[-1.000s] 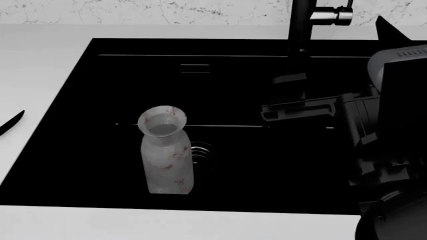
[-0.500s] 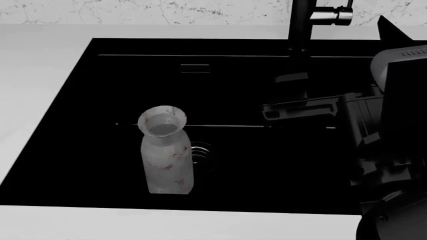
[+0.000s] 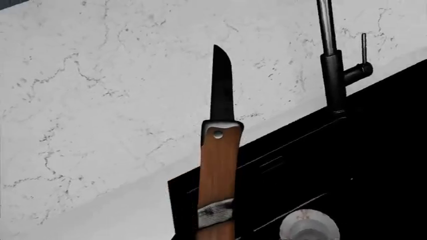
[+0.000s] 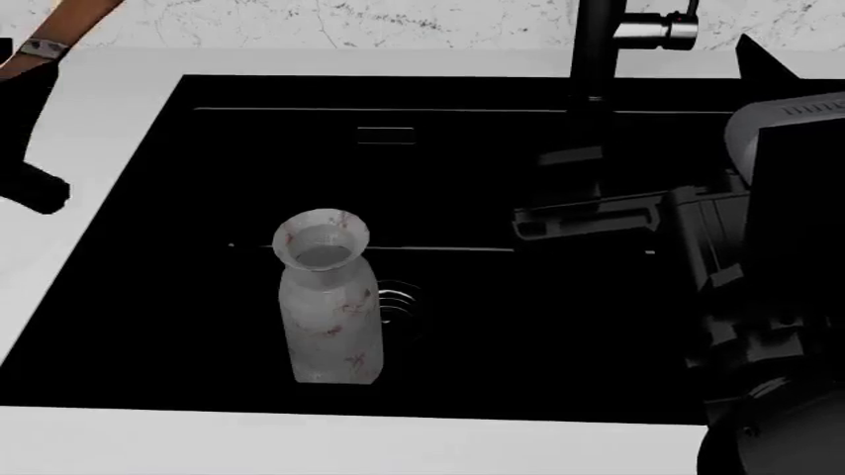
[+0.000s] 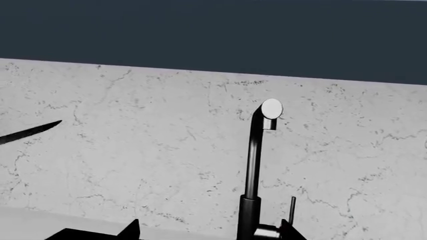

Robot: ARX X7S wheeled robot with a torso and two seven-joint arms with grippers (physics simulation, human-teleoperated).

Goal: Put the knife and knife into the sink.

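One knife (image 3: 218, 150), with a black pointed blade and a brown handle, is held up in front of the marble wall; my left gripper (image 4: 24, 71) is shut on its handle (image 4: 73, 25) over the counter left of the sink (image 4: 145, 257). Its blade tip (image 5: 30, 132) shows in the right wrist view. The other knife is out of view. My right gripper (image 5: 209, 232) is open and empty, facing the faucet (image 5: 252, 170). The black sink (image 3: 373, 165) lies below and beside the held knife.
A pale speckled vase (image 4: 328, 302) stands upright in the sink beside a ringed drain (image 4: 399, 297). The tall black faucet (image 4: 601, 40) rises at the back. My right arm (image 4: 773, 257) covers the sink's right side. White counter (image 4: 79, 89) borders the sink.
A black blade lay at the left edge a second ago and was gone half a second ago. Now the knife's handle and my left gripper show at the top left. The right arm shifted slightly.
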